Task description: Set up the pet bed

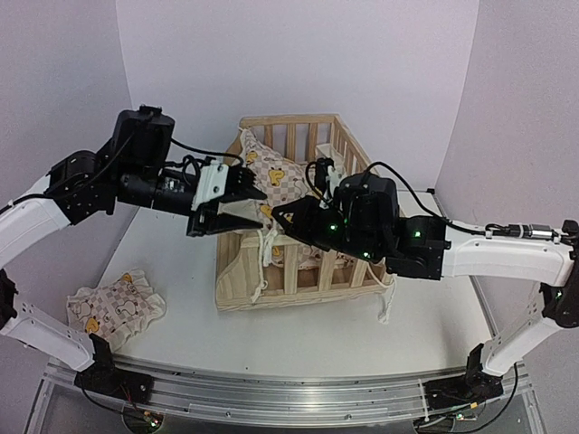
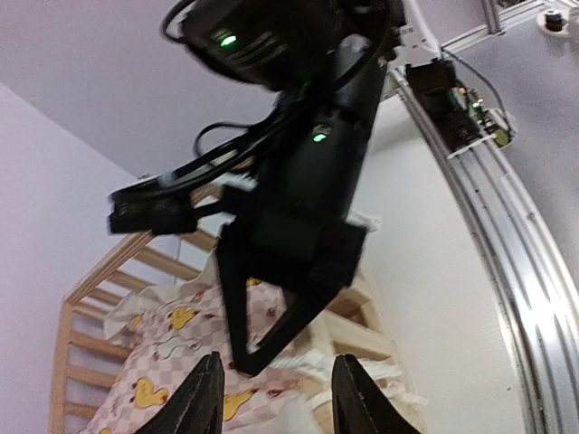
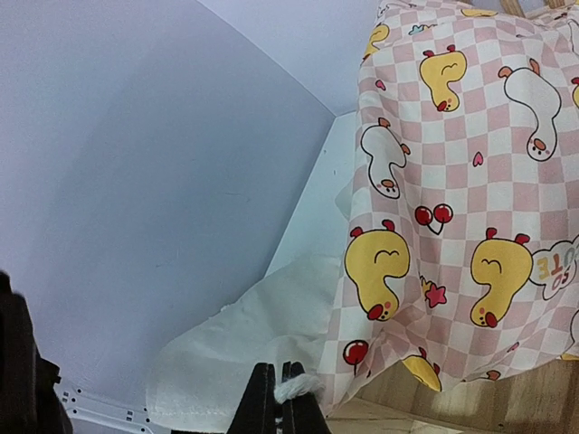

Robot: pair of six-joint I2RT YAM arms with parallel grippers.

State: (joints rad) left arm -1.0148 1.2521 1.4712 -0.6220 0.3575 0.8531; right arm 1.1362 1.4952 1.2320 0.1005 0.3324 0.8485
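Inside the pine frame (image 1: 289, 276) of the pet bed, the checked duck cushion (image 3: 452, 226) stands tilted rather than flat, its long axis rising toward the far left corner. It lies just above and to the left of the right end effector (image 3: 279, 398), whose fingers are pressed together on what looks like a white tie string (image 3: 297, 387) at the cushion's lower edge. The left end effector (image 2: 276, 389) hovers with the cushion just ahead and below, fingers apart, holding nothing. The right arm is nearer, so it probably leads in laying the cushion down.
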